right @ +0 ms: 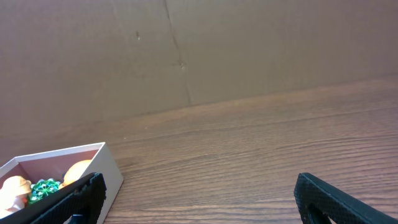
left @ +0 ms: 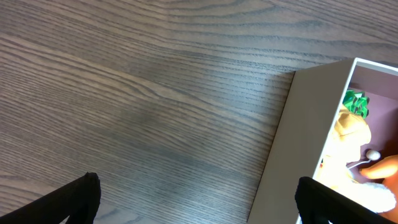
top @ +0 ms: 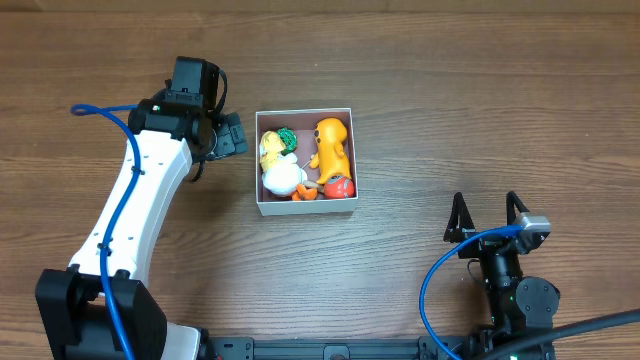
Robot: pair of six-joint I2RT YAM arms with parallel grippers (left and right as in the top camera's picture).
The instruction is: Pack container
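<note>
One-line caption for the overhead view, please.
Container holding toys; left gripper open beside it, right gripper open, well apart.

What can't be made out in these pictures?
Overhead: the red toy in the box is too small to identify.
Left wrist: most of the box is cut off by the right edge; the toys inside are blurred.
Right wrist: the box's lower part is cut off by the bottom edge and hidden behind the left claw.
</note>
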